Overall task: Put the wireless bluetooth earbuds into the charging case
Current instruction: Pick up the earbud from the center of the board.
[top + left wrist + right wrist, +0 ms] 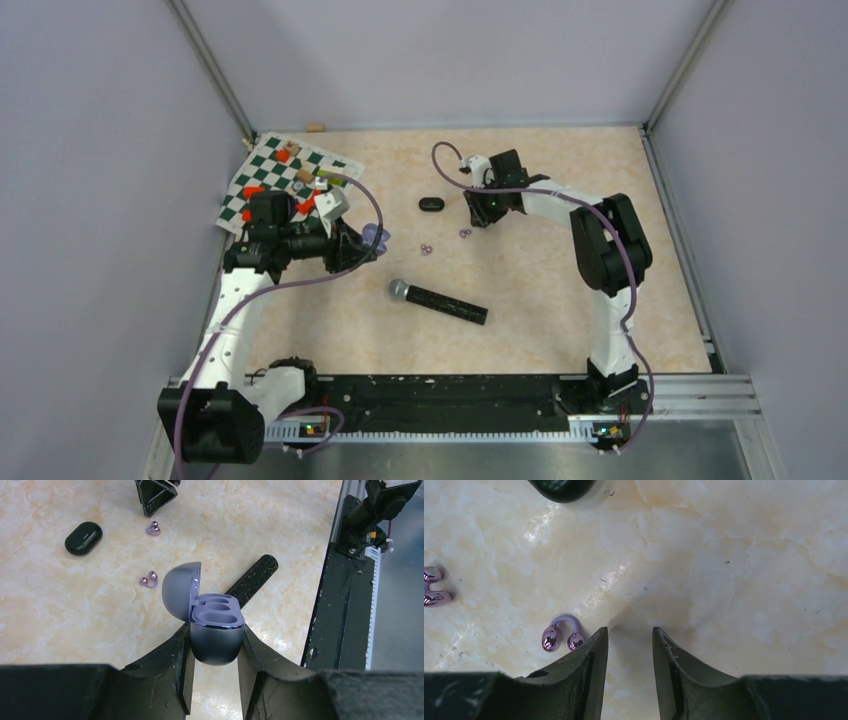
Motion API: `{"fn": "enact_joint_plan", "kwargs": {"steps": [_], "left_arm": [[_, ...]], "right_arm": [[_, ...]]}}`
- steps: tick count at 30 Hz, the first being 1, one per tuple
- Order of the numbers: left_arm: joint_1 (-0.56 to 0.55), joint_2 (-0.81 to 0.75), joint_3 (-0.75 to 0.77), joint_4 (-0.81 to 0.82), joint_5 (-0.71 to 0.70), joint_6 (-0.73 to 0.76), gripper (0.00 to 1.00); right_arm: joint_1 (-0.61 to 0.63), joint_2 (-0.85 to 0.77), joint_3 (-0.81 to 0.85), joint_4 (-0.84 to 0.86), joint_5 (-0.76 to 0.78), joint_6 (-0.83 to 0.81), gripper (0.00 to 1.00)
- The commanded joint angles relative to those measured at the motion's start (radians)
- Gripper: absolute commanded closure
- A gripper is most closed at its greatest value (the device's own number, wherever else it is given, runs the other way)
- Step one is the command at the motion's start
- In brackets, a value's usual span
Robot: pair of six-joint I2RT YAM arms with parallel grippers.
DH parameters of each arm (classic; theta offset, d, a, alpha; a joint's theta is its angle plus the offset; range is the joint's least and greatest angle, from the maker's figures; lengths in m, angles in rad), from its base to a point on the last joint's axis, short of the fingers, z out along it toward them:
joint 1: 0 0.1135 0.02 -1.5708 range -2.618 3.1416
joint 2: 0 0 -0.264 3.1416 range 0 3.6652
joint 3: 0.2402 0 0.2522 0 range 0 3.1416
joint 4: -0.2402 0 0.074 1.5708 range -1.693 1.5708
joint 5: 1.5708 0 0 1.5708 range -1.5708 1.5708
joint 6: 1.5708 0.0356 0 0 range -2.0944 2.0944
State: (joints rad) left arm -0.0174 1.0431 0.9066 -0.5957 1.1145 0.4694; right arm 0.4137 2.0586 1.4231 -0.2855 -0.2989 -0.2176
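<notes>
Right gripper (629,630): jaws a little apart with nothing between them, tips low over the counter (749,555), mid-counter toward the far edge.

The nearer earbud (560,634) is not in the gap. It sits just outside one finger (591,670), offset toward the left edge and slightly toward the near edge. Its two bulbs lie side by side, roughly along my closing line, with the arch pointing away from the wrist. My read: I need a small sideways shift toward the left edge to centre it before closing. The right arm is clearly the closer one.

The second earbud (433,587) lies further toward the left edge, apart from the first, between the two arms.

Both are glossy purple clip types, two small beads joined by a thin arch. They look slick and could pop out of a pinch.

Left gripper (216,630): clamped on the base of the charging case (215,647), left of centre. The case is purple, its lid (180,597) is hinged open, and both wells are empty. It's well clear of the surface.

A closed black case (83,538) sits toward the far edge, near the right gripper. The microphone (438,301) lies at centre toward the near edge. The chessboard mat (285,170) is in the far-left corner.
</notes>
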Motion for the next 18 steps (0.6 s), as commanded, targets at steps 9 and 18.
{"fn": "enact_joint_plan", "kwargs": {"steps": [9, 18], "left_arm": [[0.011, -0.015, -0.005, 0.034, 0.048, 0.0, 1.0], [0.011, -0.019, -0.006, 0.034, 0.051, -0.001, 1.0]], "right_arm": [[0.045, 0.01, 0.052, -0.068, -0.017, -0.134, 0.63], [0.095, 0.001, 0.058, -0.125, -0.028, -0.214, 0.65]]}}
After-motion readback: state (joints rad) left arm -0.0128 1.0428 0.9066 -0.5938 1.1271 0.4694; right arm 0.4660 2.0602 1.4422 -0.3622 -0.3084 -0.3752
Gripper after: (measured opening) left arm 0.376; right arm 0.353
